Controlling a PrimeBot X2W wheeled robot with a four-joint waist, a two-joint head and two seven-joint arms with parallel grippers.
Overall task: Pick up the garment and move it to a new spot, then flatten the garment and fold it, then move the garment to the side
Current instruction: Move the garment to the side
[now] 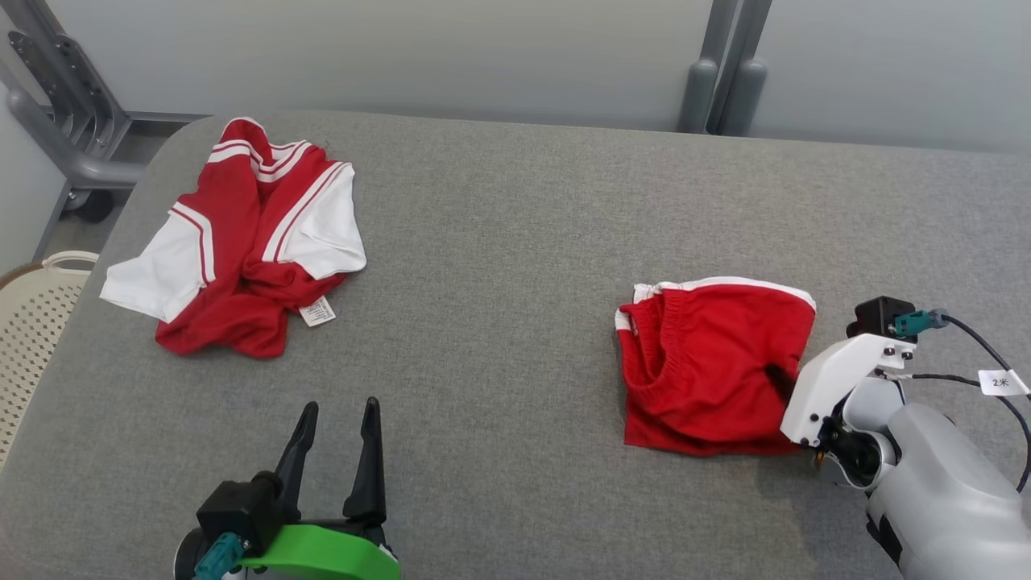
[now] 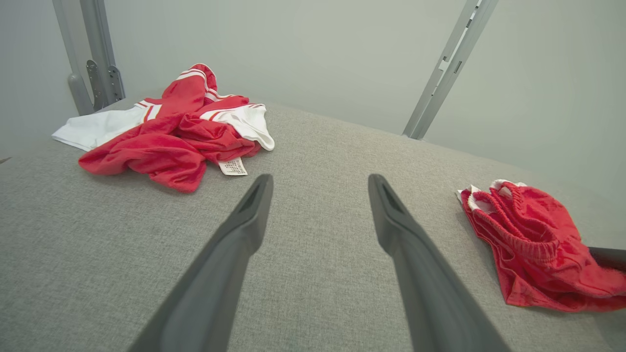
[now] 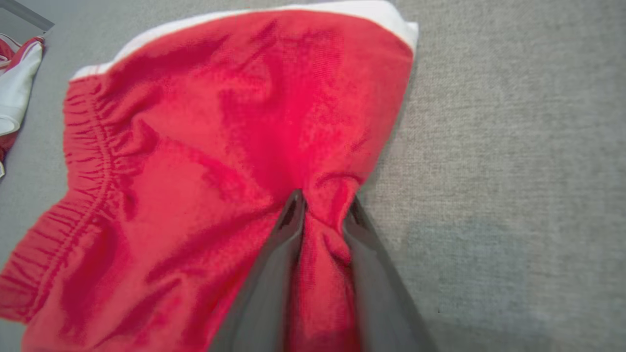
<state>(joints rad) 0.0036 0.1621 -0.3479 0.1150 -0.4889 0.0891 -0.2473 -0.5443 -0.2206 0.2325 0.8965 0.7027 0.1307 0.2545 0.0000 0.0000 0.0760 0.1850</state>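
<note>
Step in hand: pick-up, first stage. Red mesh shorts with white trim lie loosely doubled over near right edge of grey fabric-covered surface, toward front. Right gripper pinches bunched fold at shorts' right side; cloth looks not yet lifted. Left gripper spread wide, empty, at front edge. Crumpled red-and-white jersey near far-left corner. Next likely: secure pinch, lift clear, carry toward bare middle.

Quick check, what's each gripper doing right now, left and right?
Left gripper: open, holding nothing.
Right gripper: closed on a fold of the red shorts.
</note>
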